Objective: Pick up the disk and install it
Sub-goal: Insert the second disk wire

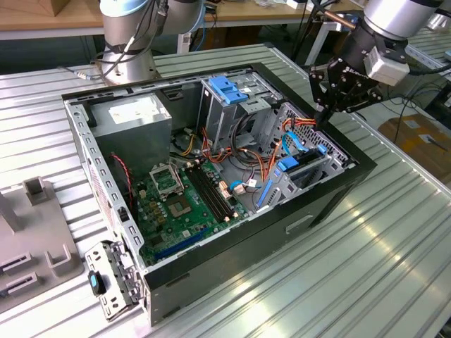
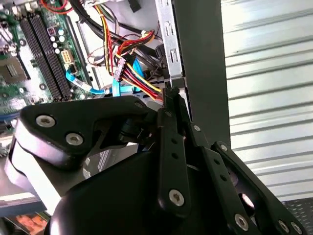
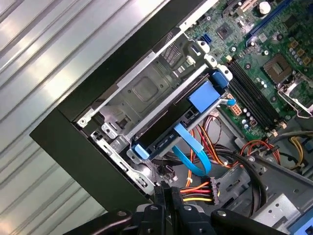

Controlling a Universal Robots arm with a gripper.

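The disk (image 3: pixel 176 128) lies in the grey drive cage (image 3: pixel 146 90) at the corner of the open computer case (image 1: pixel 232 239); its blue carrier frame and a blue tab face the inside of the case. In the exterior view the disk (image 1: pixel 304 169) sits low in the case's near-right corner. My gripper (image 1: pixel 320 116) hovers just above that corner by the case wall, with its fingertips (image 3: pixel 165 192) nearly closed. In the second wrist view the gripper (image 2: pixel 171 95) points at the bundle of coloured wires beside the case wall.
A flat blue cable (image 3: pixel 188 152) and red, yellow and orange wires (image 3: pixel 198 192) run next to the cage. The motherboard (image 1: pixel 180 197), power supply (image 1: pixel 134 116) and a second cage with a blue latch (image 1: pixel 229 88) fill the case. A grey fixture (image 1: pixel 35 239) stands at the exterior view's left.
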